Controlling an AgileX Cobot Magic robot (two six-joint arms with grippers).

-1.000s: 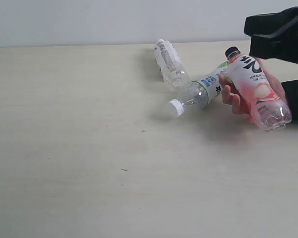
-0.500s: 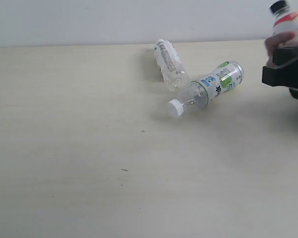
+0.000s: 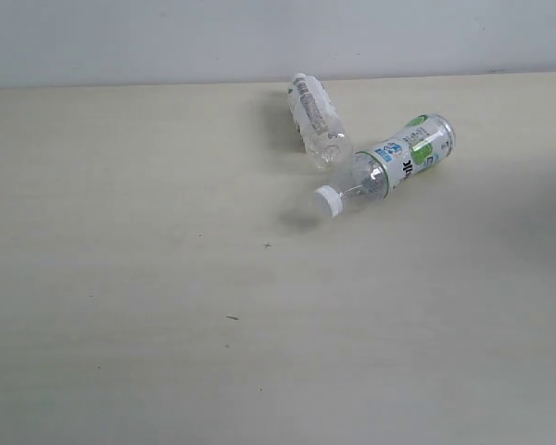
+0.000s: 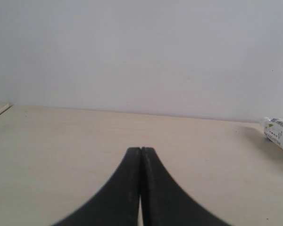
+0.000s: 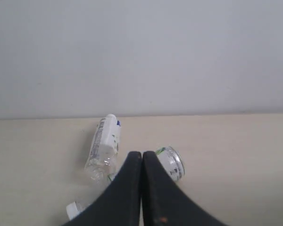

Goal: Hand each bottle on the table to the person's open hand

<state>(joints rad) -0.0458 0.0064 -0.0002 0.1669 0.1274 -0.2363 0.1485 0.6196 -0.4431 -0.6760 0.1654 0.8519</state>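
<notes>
Tabletop of pale beige wood grain (image 3: pixel 148 306) fills nearly all of the exterior view, and a plain light grey wall (image 3: pixel 259 37) runs behind its far edge.

The left gripper (image 4: pixel 140 155), with curved black fingers, is pressed fully closed in its wrist view, the two tips meeting with nothing between them. It hangs over bare table. The end of one clear bottle (image 4: pixel 280 134) shows at the picture's edge, the one with the white-print label.

The right gripper (image 5: pixel 142 157) is of the same black build and is likewise closed tight and empty. Both bottles lie beyond its tips.

Two small clear plastic bottles lie on their sides toward the back of the table, right of the middle. The bottle with the green-blue label (image 3: pixel 398 159) lies aslant – base toward the right rear, neck toward the front left. The bottle with the white-print label (image 3: pixel 315 122) lies just behind it, its top toward the wall – its near end is touching the other's shoulder, or almost.

The round white cap (image 3: pixel 327 201) of the green-blue bottle sits above its own shadow on the table.

A few tiny dark specks (image 3: pixel 232 318) dot the surface nearer the front.
</notes>
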